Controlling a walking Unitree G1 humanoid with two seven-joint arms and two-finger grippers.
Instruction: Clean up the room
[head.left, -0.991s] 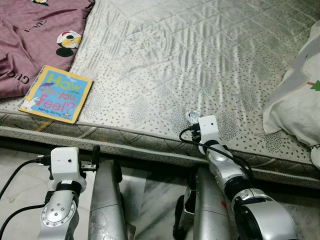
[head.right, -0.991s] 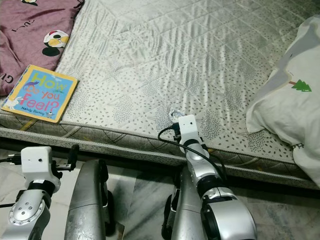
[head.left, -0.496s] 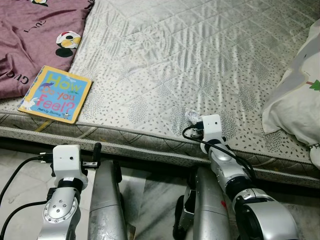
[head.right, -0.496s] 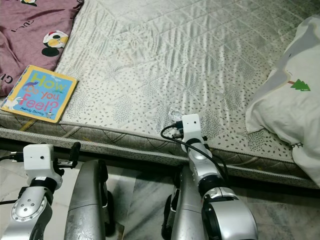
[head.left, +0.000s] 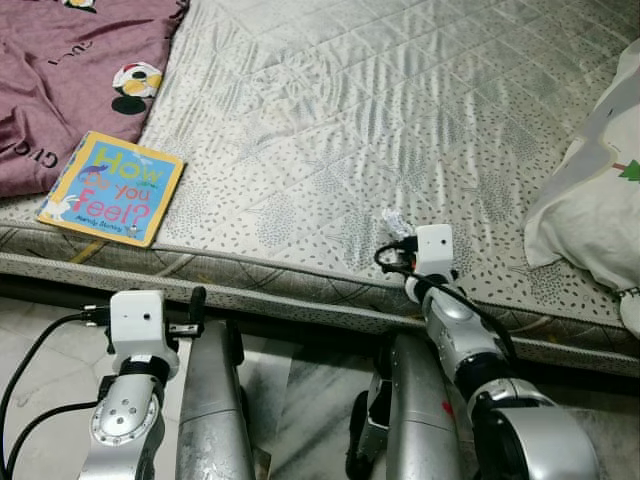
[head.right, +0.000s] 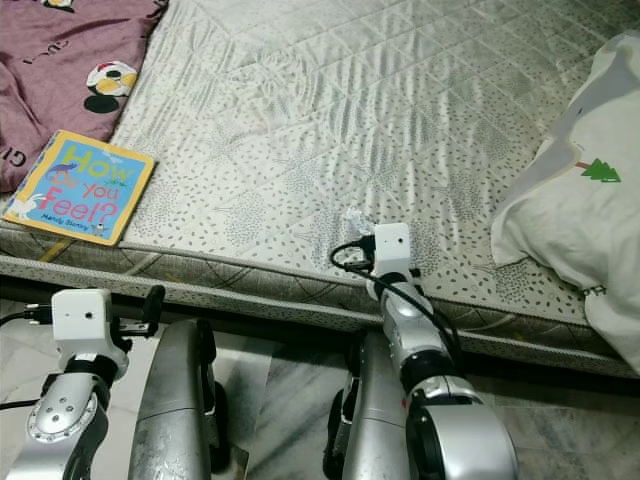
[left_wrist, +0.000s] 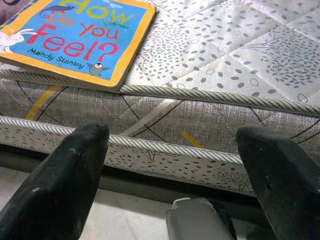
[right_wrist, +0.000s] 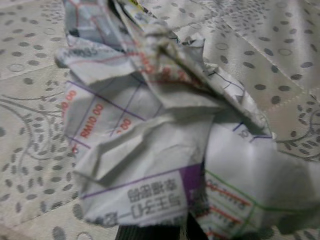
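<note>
1. At far left we see a maroon blanket spread over the corner of the mattress.
2. Just beside the blanket lies a book, flat near the mattress edge; its cover reads "How Do You Feel?".
3. Our left tool hangs higher than the mattress top, in front of its edge, over the floor. Its two black fingers stand wide apart, holding nothing. In the left wrist view the book sits above and beyond them.
4. Our silver legs stand against the bed's side.
5. Right of centre, our right tool rests on the mattress close to its edge, against a crumpled paper. In the right wrist view the paper is printed with lines and characters and sits right at the fingers. We cannot tell whether they are open or closed on it.
6. At far right a white pillow with a small green tree print lies on the mattress, well apart from the paper.
</note>
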